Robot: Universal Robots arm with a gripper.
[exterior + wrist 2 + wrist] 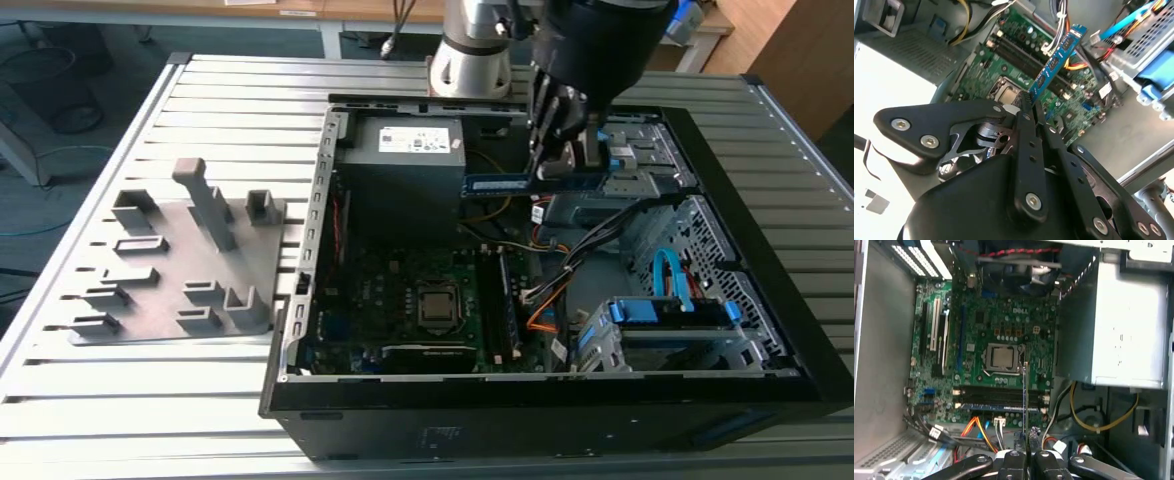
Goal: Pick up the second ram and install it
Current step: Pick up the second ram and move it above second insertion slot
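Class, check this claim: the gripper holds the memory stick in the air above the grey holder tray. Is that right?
No. The gripper holds the memory stick in the air above the open computer case, not the grey holder tray, as the exterior view shows.

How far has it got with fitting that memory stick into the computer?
Picking up looks done: the gripper has its jaws shut on the second ram, which hangs in the air above the motherboard inside the open case. One memory slot seems to be filled already. What is left: the held stick is not yet seated in any slot.
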